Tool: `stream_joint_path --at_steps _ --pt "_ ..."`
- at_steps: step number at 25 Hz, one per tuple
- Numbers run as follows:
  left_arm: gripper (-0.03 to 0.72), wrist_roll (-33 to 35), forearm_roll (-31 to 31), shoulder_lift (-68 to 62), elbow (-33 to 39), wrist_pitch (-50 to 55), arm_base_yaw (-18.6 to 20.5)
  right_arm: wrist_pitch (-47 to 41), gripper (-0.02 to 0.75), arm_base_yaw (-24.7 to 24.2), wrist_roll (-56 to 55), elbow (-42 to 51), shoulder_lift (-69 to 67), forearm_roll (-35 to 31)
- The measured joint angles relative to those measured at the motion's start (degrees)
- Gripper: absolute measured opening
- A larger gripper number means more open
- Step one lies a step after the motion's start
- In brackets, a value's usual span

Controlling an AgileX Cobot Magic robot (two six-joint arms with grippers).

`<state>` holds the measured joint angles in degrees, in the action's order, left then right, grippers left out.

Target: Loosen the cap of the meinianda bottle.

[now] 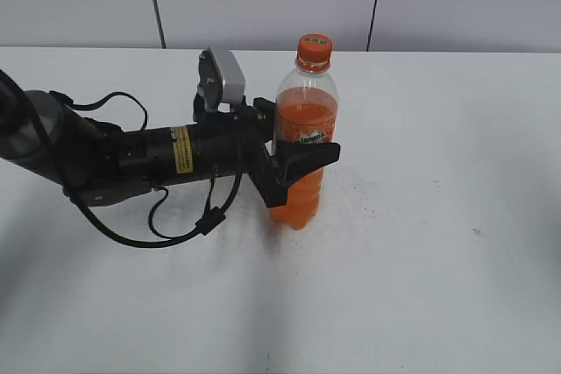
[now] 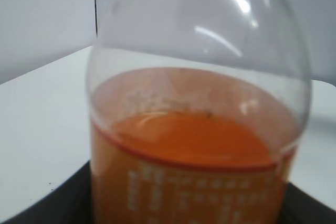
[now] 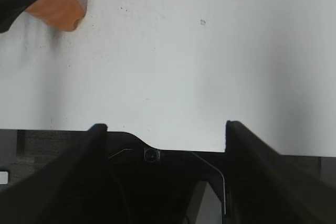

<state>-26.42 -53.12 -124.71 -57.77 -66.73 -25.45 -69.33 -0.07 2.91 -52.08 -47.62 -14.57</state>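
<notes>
The meinianda bottle [image 1: 304, 142] stands upright on the white table, clear plastic with orange drink and an orange-green label band. Its orange cap [image 1: 315, 47] sits on top, free of any gripper. My left gripper [image 1: 302, 162] reaches in from the left and is shut on the bottle's middle, at the label. In the left wrist view the bottle [image 2: 194, 145] fills the frame, with black fingers at both lower corners. My right gripper [image 3: 165, 129] is open and empty, high above the table; the bottle's base [image 3: 55, 3] shows at its view's top left.
The white table [image 1: 438, 243] spreads around the bottle, with grey wall panels behind. The left arm and its loose black cables [image 1: 131, 164] lie across the table's left side. The right arm is out of the exterior view.
</notes>
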Motion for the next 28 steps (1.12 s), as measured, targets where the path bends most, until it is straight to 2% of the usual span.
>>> stream_joint_path --at_steps 10,17,20,28 --pt "0.421 0.0 -0.1 0.0 0.0 -0.3 0.0 -0.2 0.514 0.0 -5.2 -22.9 -32.4 0.5" --pt "0.421 0.0 -0.1 0.0 0.0 -0.3 0.0 -0.2 0.514 1.2 -10.4 -34.2 -40.8 0.7" --pt "0.421 0.0 -0.2 0.0 0.0 -0.3 0.0 -0.2 0.514 5.6 -14.0 -36.7 -42.2 1.3" --pt "0.421 0.1 -0.7 0.0 0.0 -0.3 0.0 -0.3 0.514 23.1 -25.0 -44.7 -47.5 5.3"
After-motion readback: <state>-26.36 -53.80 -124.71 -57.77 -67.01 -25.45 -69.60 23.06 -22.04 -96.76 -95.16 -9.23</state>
